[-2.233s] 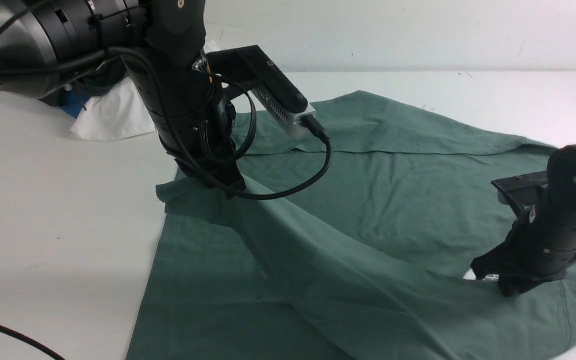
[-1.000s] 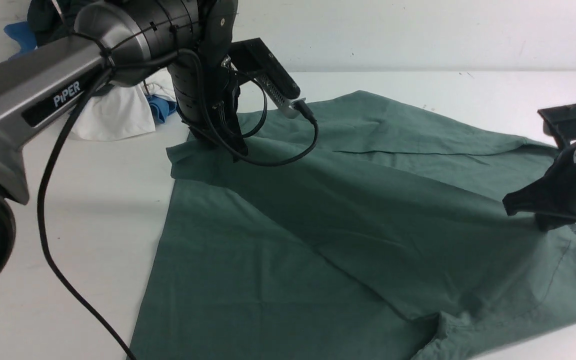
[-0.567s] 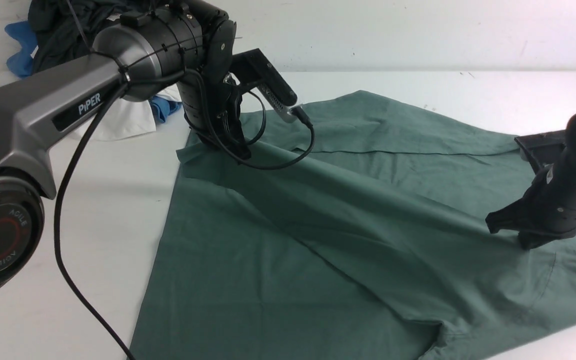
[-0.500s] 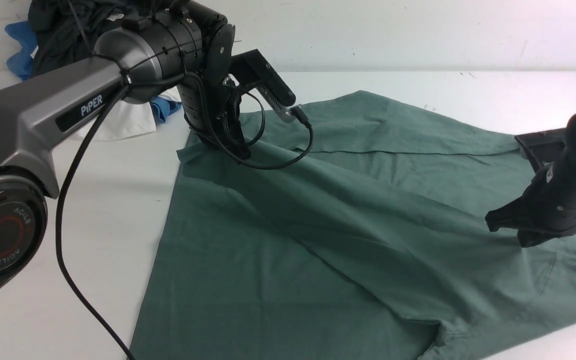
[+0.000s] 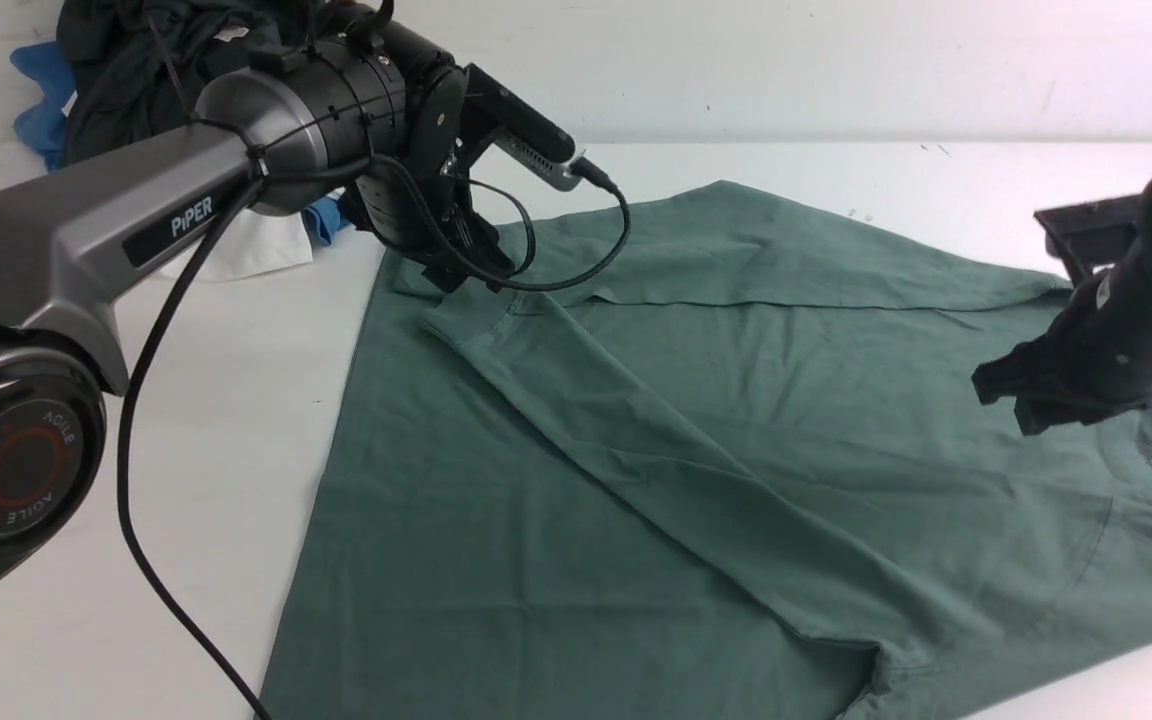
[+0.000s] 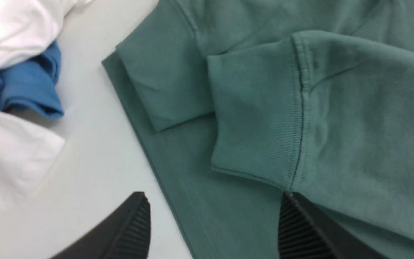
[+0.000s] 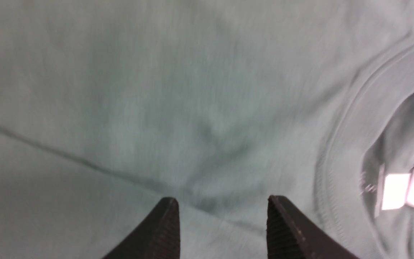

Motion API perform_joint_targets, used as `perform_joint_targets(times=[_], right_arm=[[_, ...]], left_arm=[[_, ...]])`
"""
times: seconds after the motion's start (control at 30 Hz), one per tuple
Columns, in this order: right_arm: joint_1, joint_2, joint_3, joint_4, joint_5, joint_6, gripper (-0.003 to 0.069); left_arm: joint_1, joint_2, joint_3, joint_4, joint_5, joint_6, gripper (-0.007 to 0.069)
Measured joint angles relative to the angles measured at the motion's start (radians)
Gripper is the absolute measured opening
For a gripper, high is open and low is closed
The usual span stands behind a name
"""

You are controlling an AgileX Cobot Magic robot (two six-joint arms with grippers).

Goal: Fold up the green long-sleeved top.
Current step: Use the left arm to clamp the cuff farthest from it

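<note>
Garment: the green long-sleeved top (image 5: 736, 420) lies spread flat on the white surface (image 5: 186, 420), its collar (image 7: 354, 118) at your right-hand end.
Done: one sleeve (image 5: 636, 450) is laid slantwise over the body. It runs away from the collar, and its cuff (image 6: 257, 108) rests on the hem corner farthest from the collar.
Left pincer (image 6: 214, 201): jaws apart, holding nothing, hovering over that cuff, well apart from the collar.
Right pincer (image 7: 222, 202): jaws apart, holding nothing, hovering over the cloth just beside the collar.
Left to do: as I judge it, you have only sleeve work behind you. The body shows no fold in half or thirds, so most of the job remains.
Unclear: a second ribbed end (image 6: 164, 75) sits just beside the cuff, and I cannot tell whether it is the other cuff or turned-over hem.
Cut off: the collar end runs out of the front view, and your right arm covers part of it.
Blur: the right wrist view is smeared, so the white label (image 7: 404, 187) inside the collar is unreadable.
Bystanders: white (image 6: 9, 32), blue (image 6: 31, 86) and dark (image 5: 136, 60) garments are heaped beyond the cuff, far from the collar.
</note>
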Motion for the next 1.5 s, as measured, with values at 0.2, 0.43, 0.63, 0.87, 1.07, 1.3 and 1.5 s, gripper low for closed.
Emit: perform_joint_targets(times=[0.2, 0.43, 0.63, 0.87, 1.07, 1.3, 1.5], right_arm=[[0.0, 0.001, -0.135, 0.0, 0.081, -0.001, 0.0325], [0.0, 0.001, -0.2, 0.017, 0.126, -0.024, 0.0325], [0.0, 0.002, -0.2, 0.024, 0.159, -0.057, 0.0325], [0.0, 0.002, -0.2, 0.026, 0.184, -0.073, 0.0325], [0.0, 0.002, -0.2, 0.027, 0.187, -0.075, 0.0325], [0.0, 0.002, -0.2, 0.027, 0.189, -0.076, 0.0325], [0.0, 0.002, -0.2, 0.027, 0.19, -0.08, 0.0325]], left_arm=[[0.092, 0.0, -0.001, -0.133, -0.007, -0.073, 0.0465], [0.203, 0.033, -0.003, -0.389, -0.176, -0.057, 0.0465], [0.207, 0.134, -0.003, -0.466, -0.341, 0.005, 0.0465], [0.184, 0.219, -0.003, -0.473, -0.496, 0.018, 0.0465], [0.184, 0.259, -0.003, -0.473, -0.581, 0.018, 0.0464], [0.178, 0.264, -0.005, -0.47, -0.589, 0.041, 0.0266], [0.167, 0.233, -0.005, -0.47, -0.576, 0.122, 0.0029]])
